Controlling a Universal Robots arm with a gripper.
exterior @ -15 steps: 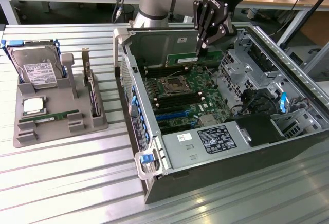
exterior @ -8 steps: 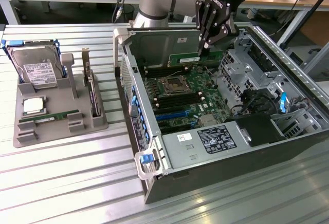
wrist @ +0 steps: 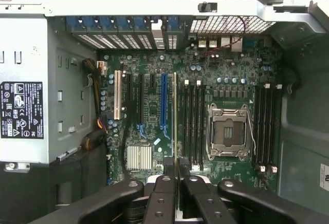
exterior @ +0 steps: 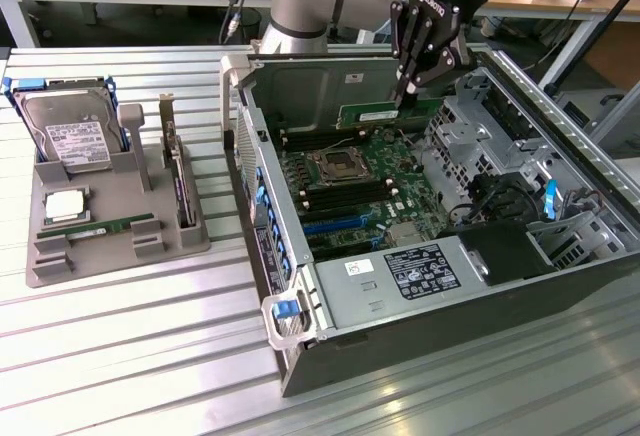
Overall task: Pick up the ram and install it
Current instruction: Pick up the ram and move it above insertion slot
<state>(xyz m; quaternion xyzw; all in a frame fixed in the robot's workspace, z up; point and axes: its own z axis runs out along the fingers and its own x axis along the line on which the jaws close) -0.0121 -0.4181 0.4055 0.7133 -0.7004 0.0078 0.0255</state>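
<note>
Though clamped by its flat faces in the black gripper (exterior: 405,99), the long, thin green circuit-board ram (exterior: 370,114) looks light, stiff and fragile.

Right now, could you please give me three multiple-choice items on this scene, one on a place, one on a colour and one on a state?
1. Where is the ram that the hand holds?
A. on a grey tray
B. above the motherboard inside the open case
C. on a wooden bench

2. What colour is that ram's board?
A. red
B. white
C. green

3. How does the hand stand?
A. shut on the ram
B. wide open and empty
C. shut on a hard drive

Answers:
1 B, the stick hangs over the motherboard, within the case's walls.
2 C, its long face shows green in the exterior view.
3 A, the fingers pinch the stick's flat faces in the wrist view.
</note>
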